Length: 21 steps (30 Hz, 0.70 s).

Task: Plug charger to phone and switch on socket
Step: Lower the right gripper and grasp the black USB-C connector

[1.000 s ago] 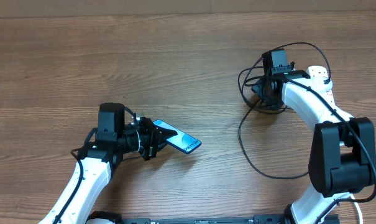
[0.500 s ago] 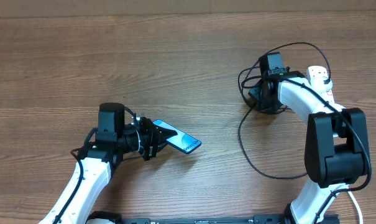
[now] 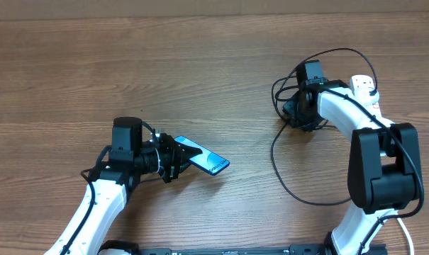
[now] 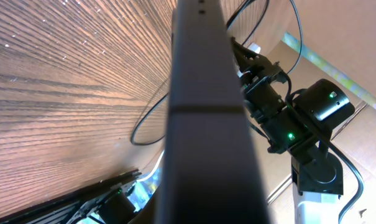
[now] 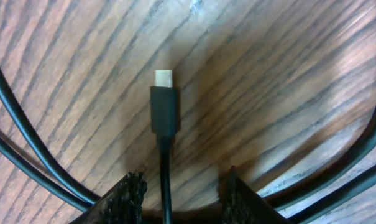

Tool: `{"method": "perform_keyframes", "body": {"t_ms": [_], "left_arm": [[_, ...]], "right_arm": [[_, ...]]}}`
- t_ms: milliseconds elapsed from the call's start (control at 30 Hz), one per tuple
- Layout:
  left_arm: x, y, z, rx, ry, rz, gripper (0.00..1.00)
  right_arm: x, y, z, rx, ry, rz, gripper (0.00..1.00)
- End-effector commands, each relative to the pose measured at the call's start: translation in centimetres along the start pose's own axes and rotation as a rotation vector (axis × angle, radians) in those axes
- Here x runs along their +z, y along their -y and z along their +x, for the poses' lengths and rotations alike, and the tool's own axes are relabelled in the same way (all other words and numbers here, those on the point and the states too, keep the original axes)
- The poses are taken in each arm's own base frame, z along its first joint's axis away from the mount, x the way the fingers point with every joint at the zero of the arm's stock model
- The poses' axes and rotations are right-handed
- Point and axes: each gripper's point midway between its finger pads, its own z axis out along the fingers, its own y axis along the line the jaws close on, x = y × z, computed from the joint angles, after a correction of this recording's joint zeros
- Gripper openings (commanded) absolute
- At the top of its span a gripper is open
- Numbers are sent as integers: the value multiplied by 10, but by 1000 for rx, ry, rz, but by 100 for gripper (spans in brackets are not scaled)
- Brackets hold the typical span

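My left gripper point(image 3: 177, 160) is shut on one long side of the phone point(image 3: 208, 162) and holds it tilted above the table, cyan screen up. In the left wrist view the phone's dark edge point(image 4: 203, 124) fills the middle. My right gripper point(image 3: 295, 112) is low over the looped black charger cable point(image 3: 276, 159). In the right wrist view its fingers point(image 5: 183, 198) are open, one on each side of the cable. The connector tip point(image 5: 165, 106) lies flat on the wood just ahead of them. The white socket point(image 3: 366, 88) lies behind the right arm, mostly hidden.
Charger loops point(image 5: 26, 143) curve around both sides of the right gripper on the table. The right arm point(image 4: 287, 118) shows across the table in the left wrist view. Bare wood lies between the two arms.
My right gripper has dropped lower onto the cable and shifted slightly left, and its arm has swung. The left arm and the phone have not moved.
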Motion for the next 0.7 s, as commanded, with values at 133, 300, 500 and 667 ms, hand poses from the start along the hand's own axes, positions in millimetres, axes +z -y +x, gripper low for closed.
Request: {"method": "perform_keyframes", "body": {"t_ms": [133, 300, 500, 667], "left_arm": [[-2, 5, 2, 33, -7, 16, 11], [-2, 4, -3, 32, 19, 11, 10], [-2, 4, -4, 32, 26, 10, 9], [-2, 4, -4, 32, 26, 10, 8]], "right_arm": [[2, -1, 10, -4, -54, -11, 38], [2, 1, 11, -5, -58, -3, 28], [2, -5, 0, -63, -9, -23, 23], [1, -3, -16, -60, 76, 2, 18]]}}
